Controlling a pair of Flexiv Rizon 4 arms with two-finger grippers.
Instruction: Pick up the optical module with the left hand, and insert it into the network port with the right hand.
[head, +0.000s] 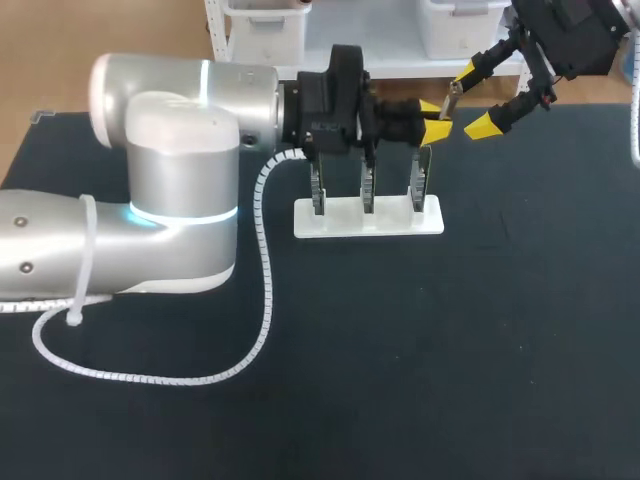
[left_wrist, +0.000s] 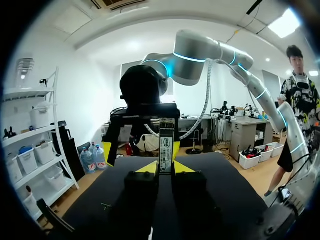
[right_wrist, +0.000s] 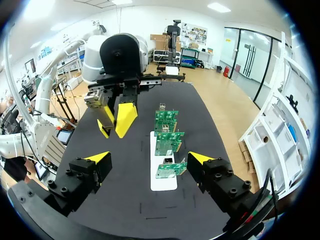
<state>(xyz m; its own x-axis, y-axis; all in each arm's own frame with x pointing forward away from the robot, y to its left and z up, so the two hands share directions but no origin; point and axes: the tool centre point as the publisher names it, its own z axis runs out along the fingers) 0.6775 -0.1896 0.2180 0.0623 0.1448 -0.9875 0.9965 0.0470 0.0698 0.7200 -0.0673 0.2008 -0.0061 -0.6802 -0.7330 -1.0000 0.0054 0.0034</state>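
The optical module (left_wrist: 166, 145), a slim silver bar with a label, stands out from between the yellow tips of my left gripper (left_wrist: 165, 168), which is shut on it. In the head view this left gripper (head: 434, 118) hovers above the right end of the card holder, the optical module (head: 452, 97) pointing at my right gripper (head: 474, 98). That one is wide open just off the module's tip, not touching it. From the right wrist, my right gripper (right_wrist: 149, 158) stands open, with the left gripper (right_wrist: 116, 119) ahead and slightly aside. Three green network cards (right_wrist: 167, 142) with metal ports stand upright below.
A white holder (head: 430, 222) carries the three cards in a row at the table's middle back. A white spiral cable (head: 265, 300) trails from my left arm over the black tabletop (head: 450, 350). My left arm's bulky body fills the left side.
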